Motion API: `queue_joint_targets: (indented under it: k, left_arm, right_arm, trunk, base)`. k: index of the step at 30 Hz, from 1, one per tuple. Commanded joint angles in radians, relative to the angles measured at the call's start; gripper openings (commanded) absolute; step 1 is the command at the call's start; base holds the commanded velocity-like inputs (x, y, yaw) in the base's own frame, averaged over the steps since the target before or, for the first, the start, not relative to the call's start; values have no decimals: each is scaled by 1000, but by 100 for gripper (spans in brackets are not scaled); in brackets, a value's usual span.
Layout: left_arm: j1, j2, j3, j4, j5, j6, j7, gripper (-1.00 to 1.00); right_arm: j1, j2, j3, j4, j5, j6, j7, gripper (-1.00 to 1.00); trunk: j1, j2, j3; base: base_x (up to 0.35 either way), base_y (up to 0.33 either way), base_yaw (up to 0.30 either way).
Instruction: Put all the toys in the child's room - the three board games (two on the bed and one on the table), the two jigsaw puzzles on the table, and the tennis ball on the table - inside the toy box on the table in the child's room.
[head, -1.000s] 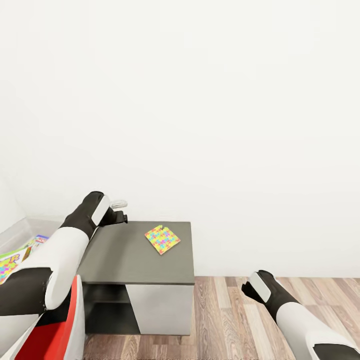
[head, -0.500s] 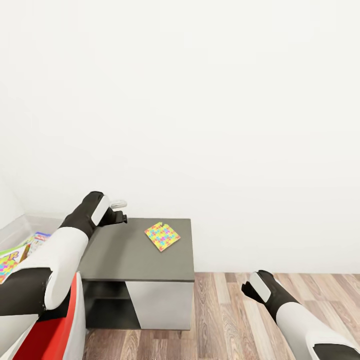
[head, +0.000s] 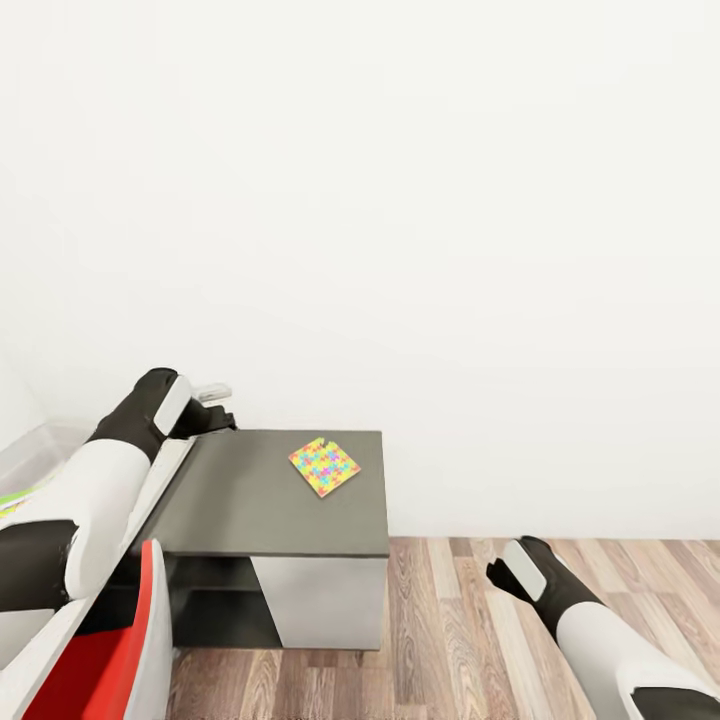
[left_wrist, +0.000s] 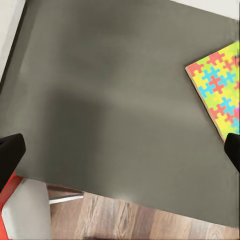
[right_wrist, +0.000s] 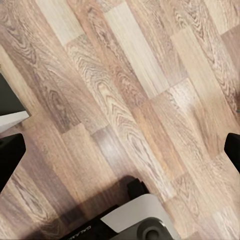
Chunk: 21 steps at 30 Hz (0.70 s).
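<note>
Head view: side cabinet (head: 262, 500) with dark grey top stands against the white wall (head: 400, 200), its right edge bordering open wood-plank floor (head: 450, 620). One jigsaw puzzle (head: 324, 466) lies flat on the cabinet top, turned diagonally, near the back and toward the right side, well inside all edges; bare grey surface spreads to its left and front. No legible writing on it, just interlocking coloured pieces. Left arm reaches over the cabinet's back left corner, left gripper (head: 212, 405) just above that corner; finger state cannot be told from here. At far left, a pale grey toy box (head: 25, 455) rim with a strip of green print inside, too cut off to read. A red and white chair-like shape (head: 120, 650) sits at lower left. Right arm (head: 590, 625) hangs over open floor, well clear of the cabinet.

Left wrist view: black fingertips (left_wrist: 11, 152) sit far apart at opposite frame edges, released, nothing between them. Below lies the grey top; the puzzle's orange-edged corner is near one fingertip. Cabinet's front edge drops to floor.

Right wrist view: fingertips (right_wrist: 10, 160) likewise spread wide, empty, over bare planks. Part of the robot's base (right_wrist: 135, 220) shows, bearing small lettering too faint to read.
</note>
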Motion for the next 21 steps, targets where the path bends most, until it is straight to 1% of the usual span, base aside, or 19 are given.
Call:
queue_joint_targets:
  k: [1, 5, 7, 9, 12, 15, 21]
  left_arm:
    - [-13, 2, 2, 2, 12, 3, -14, 100]
    - [-44, 5, 1, 21, 12, 3, -68, 100]
    - [-65, 7, 1, 48, 13, 3, -87, 100]
    - [-99, 13, 1, 100, 13, 3, -100, 100]
    - [-132, 17, 1, 145, 13, 3, -106, 100]
    - [-150, 19, 2, 173, 14, 3, -109, 100]
    - [-160, 19, 2, 189, 14, 3, -111, 100]
  right_arm:
    - [0, -1, -1, -13, -7, 15, -3, 100]
    - [1, -2, 0, -54, -7, 46, 8, 100]
    - [1, -2, 1, -74, -7, 64, 11, 100]
    - [0, 0, 2, -87, -6, 79, 13, 100]
    - [0, 6, 2, -93, -5, 87, 14, 100]
    - [1, 9, 3, -95, -5, 90, 14, 100]
    - [0, 7, 4, -95, -4, 92, 15, 100]
  trunk:
    - [1, -2, -4]
    - [1, -2, -11]
    - [1, -2, -14]
    - [1, -2, -17]
    - [1, -2, -22]
    - [1, -2, -27]
    - [1, -2, -37]
  base:
    - [0, 0, 0]
    - [0, 0, 0]
    - [0, 0, 0]
    - [0, 0, 0]
    - [0, 0, 0]
    - [0, 0, 0]
    - [0, 0, 0]
